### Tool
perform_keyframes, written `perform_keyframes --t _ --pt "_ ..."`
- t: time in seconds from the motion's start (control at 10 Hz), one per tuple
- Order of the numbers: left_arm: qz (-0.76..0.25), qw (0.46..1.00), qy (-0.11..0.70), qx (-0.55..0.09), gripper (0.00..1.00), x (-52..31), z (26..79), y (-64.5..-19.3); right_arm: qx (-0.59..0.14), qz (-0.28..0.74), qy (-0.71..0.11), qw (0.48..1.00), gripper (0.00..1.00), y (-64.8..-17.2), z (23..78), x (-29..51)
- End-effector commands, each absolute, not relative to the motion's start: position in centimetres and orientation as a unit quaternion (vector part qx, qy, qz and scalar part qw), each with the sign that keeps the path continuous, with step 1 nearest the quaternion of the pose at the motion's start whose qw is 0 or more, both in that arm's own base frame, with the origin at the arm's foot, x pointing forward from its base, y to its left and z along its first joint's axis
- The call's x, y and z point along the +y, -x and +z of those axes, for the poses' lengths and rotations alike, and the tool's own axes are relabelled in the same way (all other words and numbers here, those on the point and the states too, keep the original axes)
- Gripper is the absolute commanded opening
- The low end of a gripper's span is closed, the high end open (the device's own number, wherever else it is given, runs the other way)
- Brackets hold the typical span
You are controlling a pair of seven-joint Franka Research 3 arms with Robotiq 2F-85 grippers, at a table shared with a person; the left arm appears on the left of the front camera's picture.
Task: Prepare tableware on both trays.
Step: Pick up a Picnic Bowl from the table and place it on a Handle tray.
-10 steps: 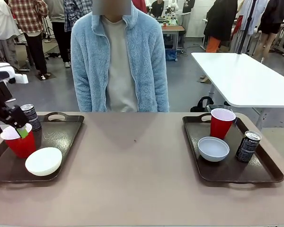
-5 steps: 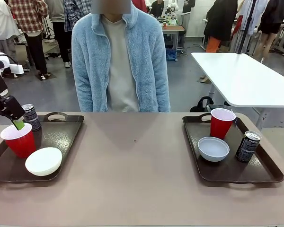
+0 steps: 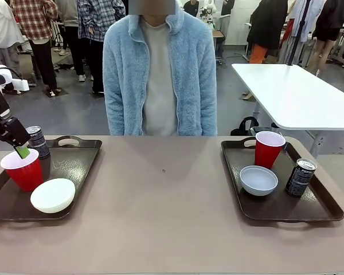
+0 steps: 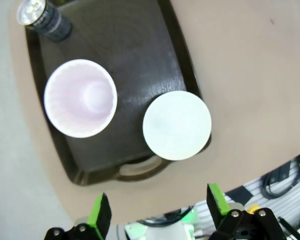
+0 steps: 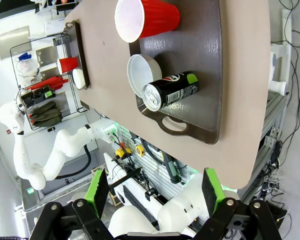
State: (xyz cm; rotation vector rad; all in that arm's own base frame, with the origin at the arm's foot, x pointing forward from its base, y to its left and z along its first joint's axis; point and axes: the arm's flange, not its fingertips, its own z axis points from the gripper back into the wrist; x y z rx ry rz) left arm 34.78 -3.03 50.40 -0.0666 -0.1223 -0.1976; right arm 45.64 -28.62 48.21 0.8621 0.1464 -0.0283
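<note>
Tableware looks set on both dark brown rectangular plastic trays (image 3: 74, 163), so the left gripper (image 4: 157, 212), jaws wide and empty above the red plastic cup (image 4: 80, 97) with the white round bowl (image 4: 176, 125) at its 4 o'clock, should lift straight up, and the right gripper (image 5: 155, 192), equally spread and empty, should hold clear

Person (image 3: 159, 74) behind brown table (image 3: 166, 223); white table (image 3: 295, 94).

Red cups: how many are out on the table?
2. One red cup stands on the left tray beside the white bowl; the other red cup stands at the far end of the right tray. None seems hidden.
</note>
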Motion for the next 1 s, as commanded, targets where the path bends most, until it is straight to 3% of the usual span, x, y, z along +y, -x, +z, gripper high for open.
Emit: perform_keyframes --t 0.0,0.2,0.3,0.6,0.9 --pt "-0.098 0.993 0.036 -0.063 1.0 -3.1 50.2 -34.7 0.08 -0.018 -0.414 0.907 0.98 -45.4 48.3 -28.5" --pt "-0.099 0.993 0.033 -0.061 1.0 -3.0 50.4 -34.8 0.08 -0.018 -0.414 0.907 0.98 -45.4 48.3 -28.5" --pt "-0.158 0.979 0.127 -0.032 1.0 -1.1 51.8 -35.7 0.071 -0.014 -0.417 0.906 0.98 -45.6 48.2 -28.6" --pt "-0.143 0.927 0.345 -0.045 1.0 5.4 55.5 -36.1 0.011 -0.014 -0.498 0.867 0.98 -39.6 47.5 -32.1" --pt "-0.065 0.881 0.466 -0.049 1.0 11.8 54.4 -36.0 -0.012 -0.03 -0.57 0.821 0.98 -37.3 44.0 -35.9"
